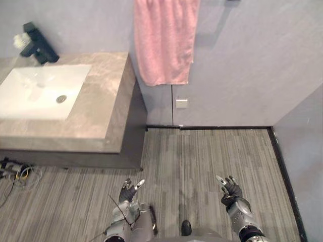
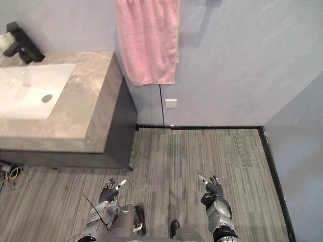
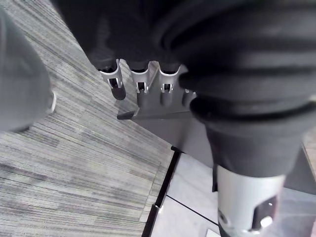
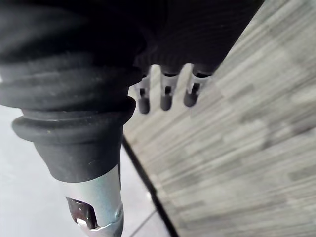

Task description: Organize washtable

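Grey stone washtable sits far left, its white sink cut off at the edge, and we can't tell what the pale thing on the black faucet is. A pink towel hangs just right of it, top cropped. Our left hand and right hand hang near, well apart over the striped floor. The wrist views show the fingers closer: loosely straight, empty.

Both head eyes look down on washtable and floor; wrist cameras hug fingers.
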Tool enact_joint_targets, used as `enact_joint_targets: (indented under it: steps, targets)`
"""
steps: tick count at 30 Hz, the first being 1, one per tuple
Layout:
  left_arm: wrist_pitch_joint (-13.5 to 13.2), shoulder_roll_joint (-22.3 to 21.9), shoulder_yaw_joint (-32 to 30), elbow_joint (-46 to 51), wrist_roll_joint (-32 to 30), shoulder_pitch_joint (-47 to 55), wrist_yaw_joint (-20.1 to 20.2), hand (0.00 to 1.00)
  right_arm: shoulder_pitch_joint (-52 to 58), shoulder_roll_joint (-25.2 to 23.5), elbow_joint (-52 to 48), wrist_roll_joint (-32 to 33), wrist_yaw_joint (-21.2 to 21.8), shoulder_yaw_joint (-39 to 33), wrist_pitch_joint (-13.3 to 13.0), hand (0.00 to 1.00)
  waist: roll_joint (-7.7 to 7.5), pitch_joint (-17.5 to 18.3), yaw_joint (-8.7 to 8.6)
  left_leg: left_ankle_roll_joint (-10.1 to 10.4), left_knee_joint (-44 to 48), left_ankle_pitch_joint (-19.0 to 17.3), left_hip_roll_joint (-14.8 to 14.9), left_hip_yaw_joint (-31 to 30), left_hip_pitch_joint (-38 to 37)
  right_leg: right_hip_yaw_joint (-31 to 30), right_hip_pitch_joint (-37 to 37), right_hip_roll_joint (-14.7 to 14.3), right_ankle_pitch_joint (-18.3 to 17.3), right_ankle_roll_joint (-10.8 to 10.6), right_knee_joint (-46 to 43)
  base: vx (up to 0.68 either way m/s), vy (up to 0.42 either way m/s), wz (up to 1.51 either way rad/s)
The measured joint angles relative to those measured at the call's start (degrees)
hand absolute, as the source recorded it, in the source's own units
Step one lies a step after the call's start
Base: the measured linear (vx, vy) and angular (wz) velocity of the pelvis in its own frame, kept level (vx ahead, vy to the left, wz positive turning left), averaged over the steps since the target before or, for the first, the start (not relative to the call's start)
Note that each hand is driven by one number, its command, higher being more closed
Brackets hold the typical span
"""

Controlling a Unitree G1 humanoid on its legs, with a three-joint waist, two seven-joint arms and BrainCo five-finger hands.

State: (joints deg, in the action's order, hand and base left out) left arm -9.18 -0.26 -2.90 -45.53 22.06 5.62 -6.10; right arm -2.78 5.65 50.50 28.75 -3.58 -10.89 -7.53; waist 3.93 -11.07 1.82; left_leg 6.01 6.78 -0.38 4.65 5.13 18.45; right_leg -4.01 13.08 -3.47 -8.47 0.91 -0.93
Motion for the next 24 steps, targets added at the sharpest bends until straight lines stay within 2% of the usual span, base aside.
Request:
enact_joint_targets:
  steps: [1,2,4,6,7,8,9,10,11,12,13,14,15,16,17,18,19,20,21,24]
  targets:
    - [0.0,0.2,-1.2,-0.1,0.0,1.8,0.0,0.0,1.4,0.0,0.0,-0.1,0.0,0.2,0.2,0.0,0.51,0.9,1.43,-4.5,1.9,8.5,0.0,-1.9,0.2,-2.9,1.8,-0.7,-4.2,-0.2,-0.9,0.57,0.301,-0.92]
    - [0.0,0.9,-3.0,0.0,0.0,1.8,-0.1,0.0,2.5,-1.0,0.2,-0.2,0.1,0.2,0.2,0.0,-1.94,1.6,1.13,-5.4,3.3,7.3,-1.9,-1.5,0.6,-4.2,1.1,2.0,-5.6,-0.5,-3.0,0.45,0.24,-0.73]
    - [-0.1,1.0,-4.8,0.3,0.0,1.9,0.3,0.0,3.2,-1.2,0.6,-0.6,0.2,0.2,0.3,0.0,-3.02,2.2,0.58,-6.5,1.8,6.1,-3.0,0.4,0.0,-6.1,-2.8,3.2,-5.7,-0.6,-8.9,0.43,0.198,-0.27]
    - [1.3,0.6,-5.8,0.0,0.1,3.5,1.4,0.0,3.0,-1.5,1.2,-1.3,0.6,0.2,0.3,0.0,-3.82,2.3,0.63,-7.4,1.5,4.2,-3.7,2.9,-2.0,-8.0,-6.0,3.8,-5.6,-0.7,-16.9,0.44,0.163,-0.49]
    - [1.9,1.0,-6.0,0.3,0.1,3.6,2.3,0.0,2.5,-2.2,2.3,-1.2,1.0,0.1,0.3,0.0,-4.15,2.1,0.61,-7.7,1.4,2.6,-3.8,4.0,-4.3,-8.4,-8.8,3.7,-4.5,-5.8,-25.0,0.41,0.104,-0.55]
    - [1.6,1.0,-6.6,0.5,0.2,4.1,1.8,0.0,2.7,-3.1,3.4,-1.2,1.4,0.2,0.6,0.0,-4.42,2.1,0.59,-8.0,0.5,1.0,-4.0,4.5,-8.1,-8.0,-11.4,3.6,-1.4,-16.1,-34.2,0.39,0.085,-0.47]
    - [1.3,1.2,-6.6,0.8,0.3,4.4,1.7,0.0,2.8,-3.5,3.4,-1.2,1.5,0.2,0.6,0.0,-4.21,2.2,0.39,-8.3,0.2,0.1,-3.9,4.5,-9.8,-7.5,-12.7,3.7,-1.1,-16.7,-38.6,0.41,0.06,-0.29]
    - [0.8,1.5,-6.6,1.9,0.4,4.4,0.9,0.0,3.6,-4.1,3.3,-1.2,2.3,0.2,0.6,0.0,-4.1,2.3,-0.33,-8.3,0.0,-1.9,-3.9,4.4,-13.2,-4.7,-16.6,4.6,-2.9,-15.6,-46.8,0.33,0.035,-0.02]
    - [0.3,1.7,-6.6,2.1,0.4,4.2,0.7,0.0,3.5,-4.1,3.2,-1.2,2.5,0.4,0.6,0.0,-4.08,2.3,-0.39,-8.7,-0.1,-2.7,-3.9,4.4,-14.5,-2.9,-18.1,5.5,-4.6,-14.3,-48.4,0.38,0.015,0.13]
    - [-0.3,2.1,-6.6,2.8,0.4,4.0,0.5,0.0,3.8,-4.0,3.1,-1.2,2.5,0.6,0.7,0.0,-3.92,2.4,-1.07,-8.6,-1.0,-3.1,-3.8,4.4,-16.9,2.5,-21.6,8.7,-7.6,-9.5,-47.4,0.24,-0.016,0.15]
    - [-0.3,2.1,-6.6,3.0,0.4,4.0,0.5,0.0,3.8,-4.0,3.1,-1.2,2.5,0.6,0.7,0.0,-3.83,2.4,-1.12,-8.4,-1.1,-3.1,-3.7,4.3,-17.3,3.5,-22.2,9.2,-8.1,-8.6,-46.4,0.31,-0.055,0.22]
    - [-0.5,2.1,-6.6,4.0,0.9,3.9,0.4,0.0,4.2,-3.9,3.1,-1.2,2.5,0.6,0.7,0.0,-3.63,2.5,-1.12,-7.9,-1.6,-3.4,-3.2,3.7,-18.4,6.0,-23.8,10.5,-9.0,-6.9,-40.1,0.35,-0.158,0.36]
    - [-0.9,2.1,-6.7,4.9,1.2,3.4,0.4,0.0,4.6,-3.9,3.1,-1.1,2.5,0.5,0.7,0.0,-3.54,2.5,-1.3,-7.2,-1.9,-3.7,-2.4,2.4,-18.8,5.7,-25.1,10.5,-8.4,-6.3,-29.2,0.29,-0.149,0.39]
    - [-0.9,2.1,-6.7,5.0,1.3,3.2,0.3,0.0,4.7,-3.8,3.1,-1.1,2.4,0.4,0.7,0.0,-3.54,2.5,-1.36,-6.9,-1.9,-3.8,-2.2,2.1,-18.8,5.3,-25.3,10.5,-8.0,-6.3,-26.9,0.27,-0.209,0.5]
    - [-1.2,2.1,-6.7,5.2,1.8,2.8,0.3,0.0,4.8,-3.7,3.1,-1.0,2.3,0.1,0.7,0.0,-3.71,2.6,-1.28,-5.3,-1.8,-4.6,-1.7,0.9,-19.0,3.1,-25.8,10.5,-4.5,-5.9,-18.3,0.21,-0.213,0.5]
    - [-1.2,2.3,-6.6,5.4,2.0,2.4,0.1,0.0,5.0,-3.6,3.1,-0.2,2.3,0.1,0.7,0.0,-4.12,2.9,-1.89,-3.6,-1.5,-5.4,-1.4,-0.6,-19.3,1.4,-25.4,10.4,3.8,-7.0,-14.2,0.28,-0.28,0.57]
    - [-1.2,2.1,-6.6,5.1,2.0,2.4,-0.1,0.0,5.4,-3.2,3.2,0.0,2.3,0.1,0.7,0.0,-3.82,3.0,-2.2,-2.9,-1.2,-5.8,-1.0,-1.2,-19.3,1.7,-25.0,9.8,5.1,-6.2,-14.0,0.36,-0.366,0.36]
    - [-1.1,1.0,-6.5,5.5,2.1,2.9,-0.2,0.0,5.1,-2.2,2.5,0.1,2.2,-0.1,0.7,0.0,-2.05,3.8,-2.14,-2.1,-1.2,-6.2,1.3,-1.8,-19.1,2.5,-25.0,7.8,4.8,-5.0,-14.3,0.29,-0.301,0.07]
    - [-1.1,0.3,-6.4,5.5,2.1,2.8,-0.2,0.0,4.6,-1.8,2.0,0.2,2.2,-0.1,0.7,0.0,-1.43,4.1,-2.4,-1.5,-1.7,-6.0,2.3,-1.9,-19.4,3.0,-25.1,6.5,3.9,-4.1,-14.9,0.27,-0.282,-0.01]
    - [-1.1,0.3,-6.2,7.1,2.1,1.1,0.0,0.0,5.0,-1.0,0.1,0.4,2.2,-1.3,0.5,0.0,-1.4,4.3,-3.25,1.0,-2.2,-4.4,4.1,-3.1,-19.9,6.1,-24.1,5.3,1.5,-2.2,-16.6,0.18,-0.26,0.35]
